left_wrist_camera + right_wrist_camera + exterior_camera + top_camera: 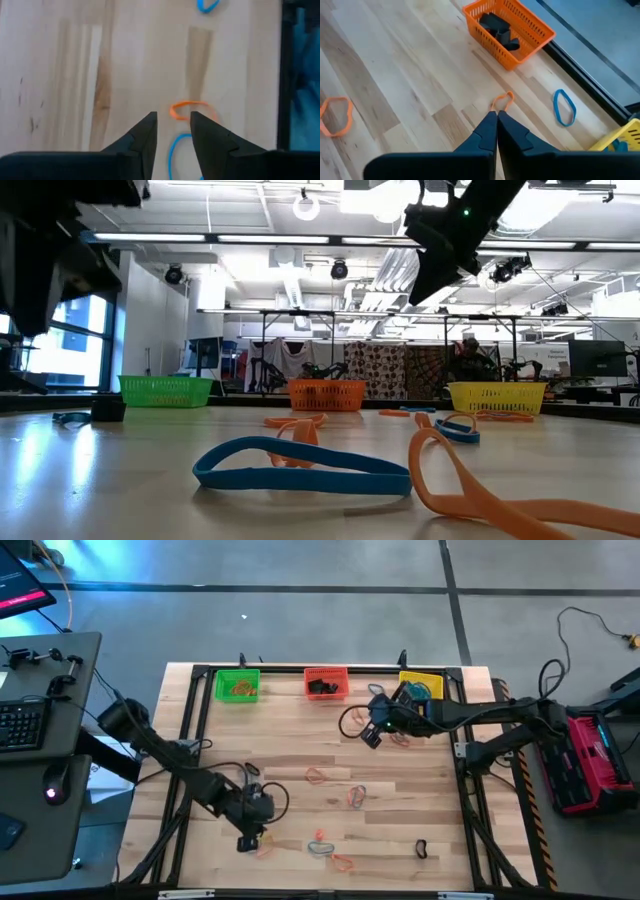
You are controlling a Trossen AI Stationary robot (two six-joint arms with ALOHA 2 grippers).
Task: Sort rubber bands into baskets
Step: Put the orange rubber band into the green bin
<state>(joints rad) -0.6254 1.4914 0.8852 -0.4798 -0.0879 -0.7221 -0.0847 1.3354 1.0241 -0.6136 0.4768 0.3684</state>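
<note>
Three mesh baskets stand along the far edge: green (237, 686), red-orange (326, 682) and yellow (420, 686). My right gripper (372, 736) hovers in front of the red-orange and yellow baskets, shut and empty. My left gripper (247, 841) points down near the table's near left, open. In the left wrist view an orange band (190, 109) lies flat just past its fingertips, and a blue band (173, 152) lies under the gap between them. Other rubber bands lie scattered flat on the wood (320, 776). My right gripper holds nothing between its two shut fingertips (491, 120). A small orange band lies on the table past the tips. The fingers slant down toward the far edge.
The red-orange basket (507, 30) holds black bands, the green one orange bands. A blue band (564, 107) lies beside the yellow basket and an orange one (335, 116) farther out. A black band (421, 849) lies near right. Bare wood lies at the table's centre left.
</note>
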